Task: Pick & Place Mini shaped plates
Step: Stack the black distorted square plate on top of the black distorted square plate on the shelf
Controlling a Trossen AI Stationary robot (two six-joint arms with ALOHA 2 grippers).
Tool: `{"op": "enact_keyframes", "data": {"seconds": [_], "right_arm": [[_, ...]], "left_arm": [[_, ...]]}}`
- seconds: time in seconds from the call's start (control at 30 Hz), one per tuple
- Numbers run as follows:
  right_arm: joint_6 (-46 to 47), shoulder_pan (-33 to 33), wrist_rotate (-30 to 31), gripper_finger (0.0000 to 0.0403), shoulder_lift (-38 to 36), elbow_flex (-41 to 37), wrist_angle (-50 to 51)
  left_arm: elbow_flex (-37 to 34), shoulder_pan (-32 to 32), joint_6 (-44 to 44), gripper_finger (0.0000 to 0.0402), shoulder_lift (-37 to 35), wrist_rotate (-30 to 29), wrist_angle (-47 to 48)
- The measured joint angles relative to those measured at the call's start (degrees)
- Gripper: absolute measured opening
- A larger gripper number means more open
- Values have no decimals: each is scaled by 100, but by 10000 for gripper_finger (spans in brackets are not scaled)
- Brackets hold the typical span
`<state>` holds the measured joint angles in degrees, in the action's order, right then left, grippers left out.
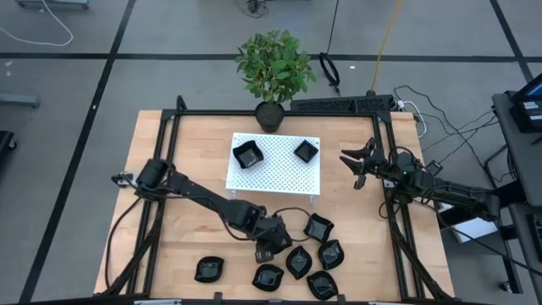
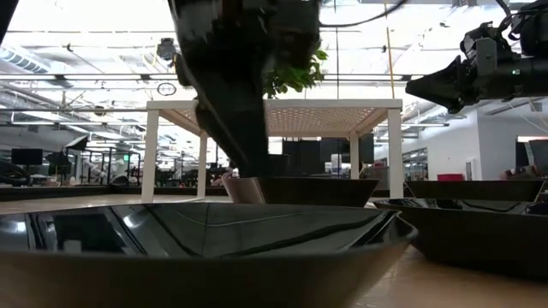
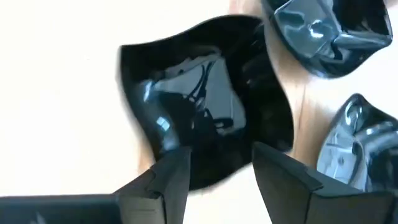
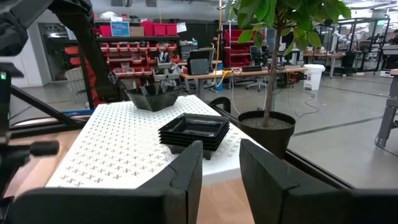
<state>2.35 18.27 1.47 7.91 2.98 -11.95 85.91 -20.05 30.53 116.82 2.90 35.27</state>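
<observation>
While the right gripper (image 1: 359,165) waits parted at right of frame, the left gripper (image 1: 269,243), fingers apart, moves above a wavy black plate (image 3: 205,118) at lower centre, needing lowering, closure, then lift.

A glossy black dish (image 2: 205,244) filled the tabletop's near edge; behind it stood the white platform (image 2: 274,107), a dark arm (image 2: 227,77) descending before it.

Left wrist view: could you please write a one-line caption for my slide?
Left pincer, open, above a glossy black wavy-edged square mini plate on the wooden table.
</observation>
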Motion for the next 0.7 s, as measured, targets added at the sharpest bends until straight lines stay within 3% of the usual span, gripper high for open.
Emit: {"op": "enact_keyframes", "data": {"seconds": [0.2, 0.47, 0.53, 0.7], "right_arm": [[-1, 0, -2, 95, 43, 0, 36], [-2, 2, -2, 95, 59, 0, 18], [-2, 1, -2, 96, 59, 0, 14], [-2, 0, -2, 94, 59, 0, 12]], "left_arm": [[0, 0, 721, 175, -397, -437, 340], [2, 7, 3723, 175, -457, -938, 1042], [2, -13, 3820, 175, -384, -1157, 1154], [0, -28, 2937, 175, -202, -1338, 914]]}}
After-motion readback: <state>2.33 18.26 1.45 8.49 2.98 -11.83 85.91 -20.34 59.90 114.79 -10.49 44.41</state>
